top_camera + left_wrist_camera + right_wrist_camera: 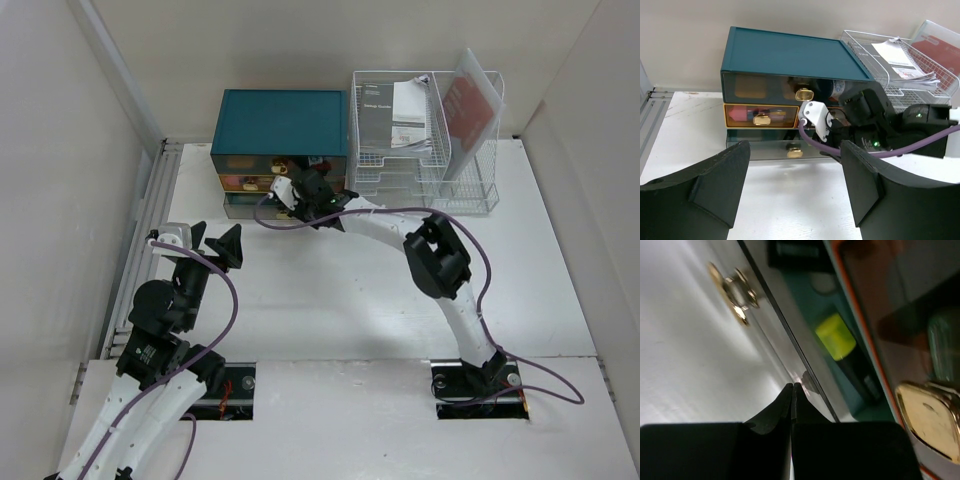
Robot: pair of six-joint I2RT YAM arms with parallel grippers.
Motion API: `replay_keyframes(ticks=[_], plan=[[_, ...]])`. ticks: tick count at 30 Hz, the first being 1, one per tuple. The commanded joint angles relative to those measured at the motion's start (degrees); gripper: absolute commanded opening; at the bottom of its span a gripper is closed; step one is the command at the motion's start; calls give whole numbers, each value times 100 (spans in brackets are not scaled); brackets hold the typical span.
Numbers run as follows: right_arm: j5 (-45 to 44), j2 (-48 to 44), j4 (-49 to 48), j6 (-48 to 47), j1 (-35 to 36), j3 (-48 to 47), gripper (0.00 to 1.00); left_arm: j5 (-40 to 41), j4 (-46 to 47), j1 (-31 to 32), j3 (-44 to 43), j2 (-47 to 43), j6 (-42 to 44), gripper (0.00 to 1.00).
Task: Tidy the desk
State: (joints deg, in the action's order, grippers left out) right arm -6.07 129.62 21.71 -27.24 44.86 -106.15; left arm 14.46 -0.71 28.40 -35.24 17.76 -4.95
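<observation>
The desk (330,300) fills the middle of the top view, its long axis running left to right, its near edge at the arm bases along the bottom. At lower left the left gripper (213,247) hovers with jaws spread wide, holding nothing. The centre and right of the frame show bare white surface. Farther back, the right gripper (792,389) has its tips pressed together against the teal drawer box (280,120). The box stands beside the wire rack (425,150) along the far edge.
</observation>
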Motion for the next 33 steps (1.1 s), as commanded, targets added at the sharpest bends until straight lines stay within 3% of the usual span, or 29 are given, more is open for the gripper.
replay_keyframes(ticks=[1,11,21,24,25,29,33], plan=[[-1546,-236,-1195,246,31,129,0,40,212,16,9,-80,64,70],[-2601,-60,-1925,228,31,182,0,40,212,16,9,-80,64,70],[-2120,-577,-2023,114,93,814,0,40,212,16,9,-80,64,70],[-637,-1182,-1068,-105,154,1026,0,40,212,16,9,-80,64,70],[542,-1342,-699,-280,154,1026,0,40,212,16,9,-80,64,70],[3177,-2071,893,-1273,93,1026,1,40,212,16,9,-132,64,70],[4621,-2213,3202,-2581,41,202,26,40,212,16,9,-132,64,73]])
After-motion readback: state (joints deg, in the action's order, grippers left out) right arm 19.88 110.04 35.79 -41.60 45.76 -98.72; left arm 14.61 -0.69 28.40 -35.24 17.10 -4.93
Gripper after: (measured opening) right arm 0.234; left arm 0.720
